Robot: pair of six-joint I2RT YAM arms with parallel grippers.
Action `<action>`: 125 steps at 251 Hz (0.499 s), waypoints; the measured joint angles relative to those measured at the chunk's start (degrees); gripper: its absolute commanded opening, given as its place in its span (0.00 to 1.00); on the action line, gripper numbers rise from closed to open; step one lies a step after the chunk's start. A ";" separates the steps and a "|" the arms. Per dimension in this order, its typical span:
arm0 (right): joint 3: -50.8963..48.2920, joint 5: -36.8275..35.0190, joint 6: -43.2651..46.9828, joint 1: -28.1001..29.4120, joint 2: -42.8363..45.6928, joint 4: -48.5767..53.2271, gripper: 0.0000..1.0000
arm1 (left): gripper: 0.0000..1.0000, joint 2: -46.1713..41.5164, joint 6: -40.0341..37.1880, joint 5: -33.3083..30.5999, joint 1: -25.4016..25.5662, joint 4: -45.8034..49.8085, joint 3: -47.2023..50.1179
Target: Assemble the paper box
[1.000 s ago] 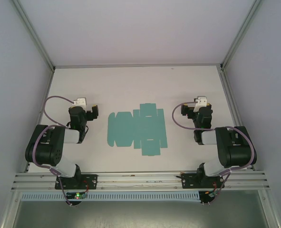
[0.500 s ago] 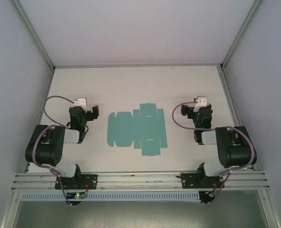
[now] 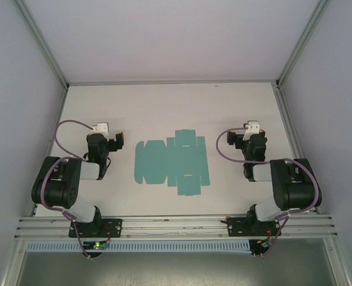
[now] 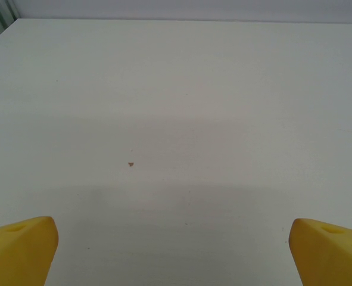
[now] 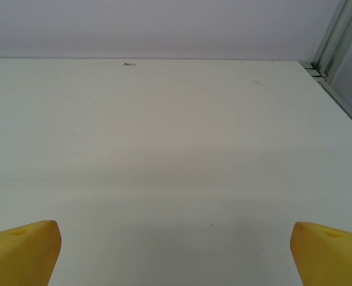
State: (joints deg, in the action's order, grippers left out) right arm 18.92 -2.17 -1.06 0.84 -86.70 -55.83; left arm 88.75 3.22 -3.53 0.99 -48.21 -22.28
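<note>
The paper box lies as a flat, unfolded teal sheet on the middle of the table, probably so that both arms can reach it, with the left gripper and the right gripper beside it, each spread wide and empty.

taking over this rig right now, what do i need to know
Left hand: open, empty, over bare table.
Right hand: open, empty, also over bare table.
Paper box: an unfolded teal die-cut sheet lying flat on the table between the two arms, touched by neither hand.
Done: nothing folded yet.
Left: grasp the sheet, fold up its panels and flaps, tuck the tabs.
</note>
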 measured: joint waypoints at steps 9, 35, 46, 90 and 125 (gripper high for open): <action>0.04 0.39 0.17 0.02 1.16 1.27 0.99 | 1.00 -1.16 0.00 -0.11 0.00 2.54 -0.52; 1.90 -0.22 0.57 0.92 8.37 9.97 0.98 | 1.00 -8.52 1.38 0.37 0.00 13.29 -3.41; 3.96 -1.44 0.55 1.81 11.85 14.64 0.98 | 1.00 -12.52 2.93 1.25 0.00 18.34 -5.53; 16.22 -6.10 -5.14 9.29 21.81 37.05 0.98 | 1.00 -22.12 14.08 8.92 0.52 35.36 -15.32; 18.97 -5.95 -12.74 19.52 25.35 50.69 0.94 | 1.00 -21.44 21.53 14.19 5.40 45.77 -16.85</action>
State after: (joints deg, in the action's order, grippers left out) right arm 37.89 -8.12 -13.80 20.36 -61.34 -5.15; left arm 67.31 24.75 10.66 6.39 -2.44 -39.13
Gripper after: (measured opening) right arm 0.969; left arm 0.997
